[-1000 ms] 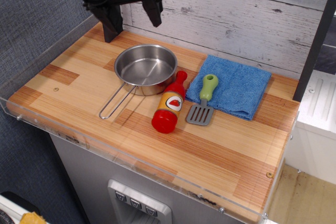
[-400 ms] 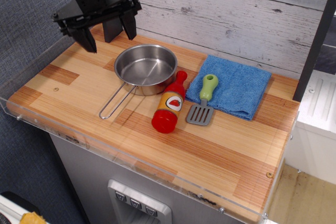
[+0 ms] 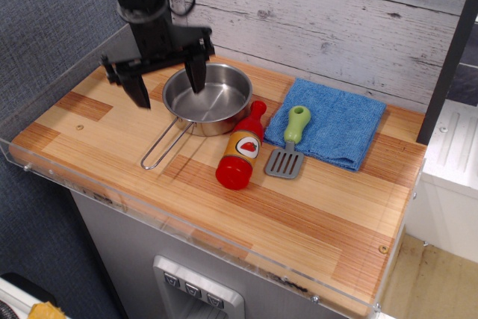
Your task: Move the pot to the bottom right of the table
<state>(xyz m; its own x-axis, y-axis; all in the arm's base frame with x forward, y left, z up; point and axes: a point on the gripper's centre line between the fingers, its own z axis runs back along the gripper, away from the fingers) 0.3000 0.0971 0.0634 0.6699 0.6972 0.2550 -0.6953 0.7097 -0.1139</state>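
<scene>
Observation.image shows my arm cut off by the top edge, so only its lower part is visible. My gripper hangs with its two fingers spread wide apart, holding nothing; one finger is to the left of the pot's rim, the other appears over the bowl, and whether it touches the metal I cannot tell. One pot sits at the back left of the table, its wire handle pointing toward the front. Just right lies one red bottle, then one spatula resting partly on one blue cloth.
</scene>
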